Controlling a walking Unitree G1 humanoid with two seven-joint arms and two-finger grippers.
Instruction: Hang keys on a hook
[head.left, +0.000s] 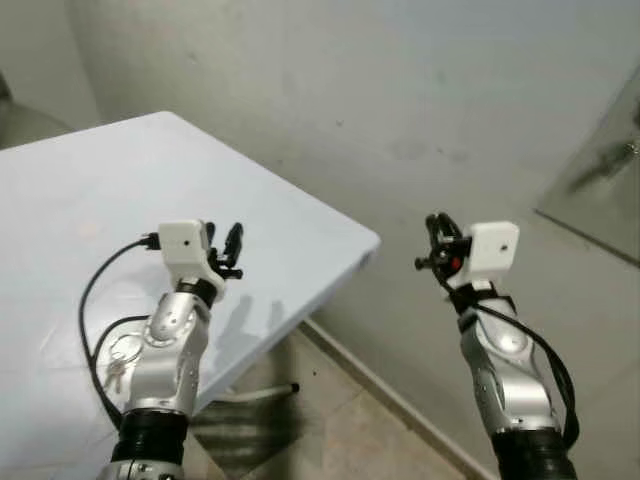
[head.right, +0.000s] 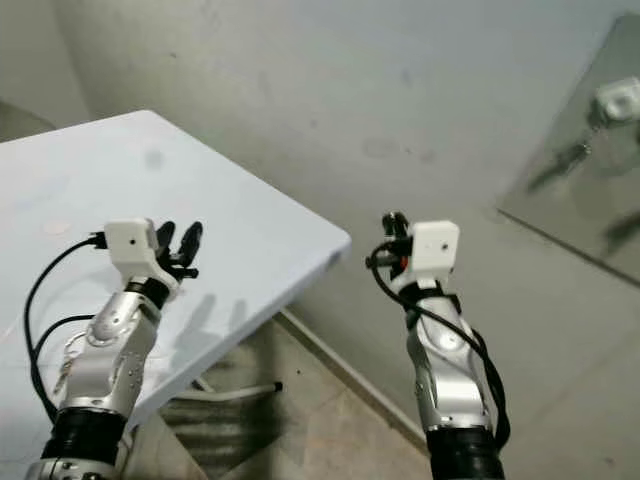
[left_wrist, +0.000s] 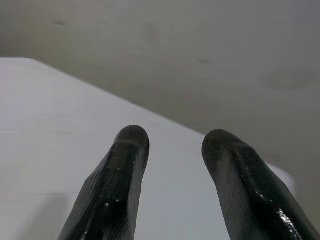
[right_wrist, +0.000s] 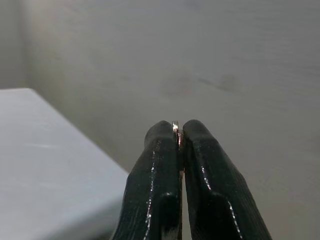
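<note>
Keys (head.left: 118, 362): lower left, flat on the bench (head.left: 70, 210); long axis unclear.
Left gripper (head.left: 222, 250): jaws apart.
Right gripper (right_wrist: 178, 131): jaws closed on a thin metal sliver (right_wrist: 175, 125).

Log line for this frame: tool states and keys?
left tool open over white table | right tool shut on metal sliver, beyond table edge, toward wall | keys on table by left arm

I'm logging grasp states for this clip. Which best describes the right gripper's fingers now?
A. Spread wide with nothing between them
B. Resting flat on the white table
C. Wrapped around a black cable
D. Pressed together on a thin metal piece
D: in the right wrist view the right gripper has its fingers pressed together, with a thin shiny metal piece pinched at the tips.
</note>
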